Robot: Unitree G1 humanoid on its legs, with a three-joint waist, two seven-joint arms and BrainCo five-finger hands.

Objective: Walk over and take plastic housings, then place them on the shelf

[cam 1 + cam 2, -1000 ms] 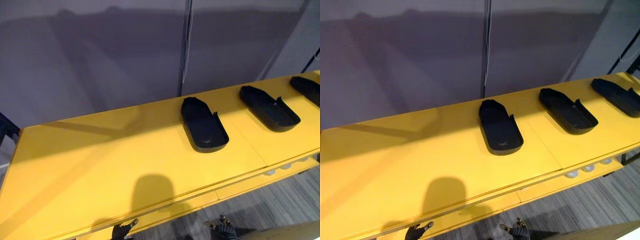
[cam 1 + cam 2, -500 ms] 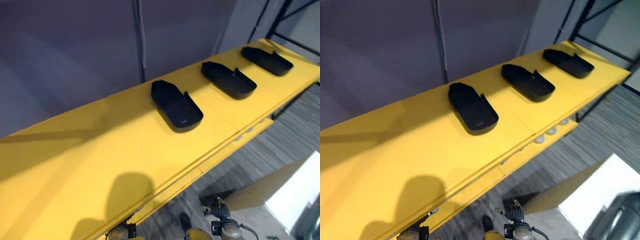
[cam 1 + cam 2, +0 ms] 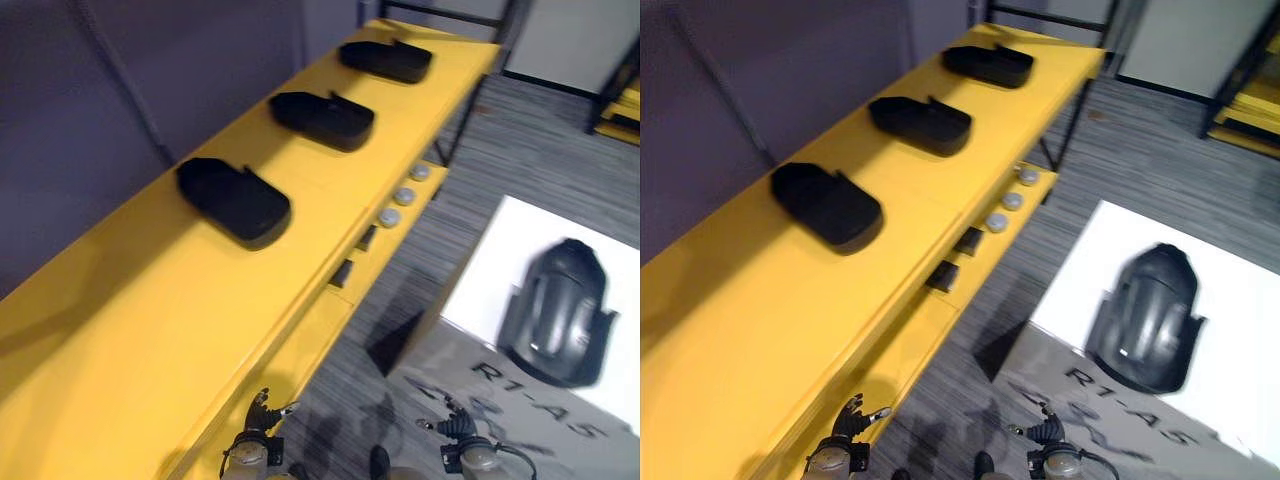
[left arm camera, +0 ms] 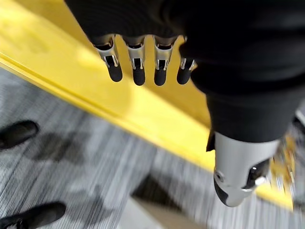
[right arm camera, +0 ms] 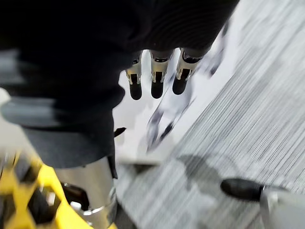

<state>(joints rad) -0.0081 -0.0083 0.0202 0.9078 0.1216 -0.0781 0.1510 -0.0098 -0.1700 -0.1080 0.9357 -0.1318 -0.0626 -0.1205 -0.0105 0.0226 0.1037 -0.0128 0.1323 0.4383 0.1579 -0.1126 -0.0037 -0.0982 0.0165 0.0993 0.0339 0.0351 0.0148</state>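
Note:
Three black plastic housings lie in a row on the yellow shelf [image 3: 120, 330]: a near housing [image 3: 233, 200], a middle housing [image 3: 322, 116] and a far housing [image 3: 386, 59]. A larger dark grey housing [image 3: 555, 312] rests on a white-topped box [image 3: 1230, 300] on the floor to the right. My left hand [image 3: 262, 418] hangs low beside the shelf's front edge, its fingers [image 4: 138, 67] straight and holding nothing. My right hand [image 3: 455, 430] hangs low over the grey floor, next to the box. Its fingers [image 5: 155, 78] are relaxed and empty.
Round grey discs and small black boxes lie on the shelf's lower level. A purple wall [image 3: 120, 80] backs the shelf. A black frame [image 3: 470, 80] closes its far end. Grey carpet [image 3: 1110, 150] runs between shelf and box. Another yellow rack [image 3: 622, 100] stands far right.
The camera has swung right, so the housings on the shelf slid to the upper left. The white-topped box with the dark grey housing has come into view. Both hands stay low and empty.

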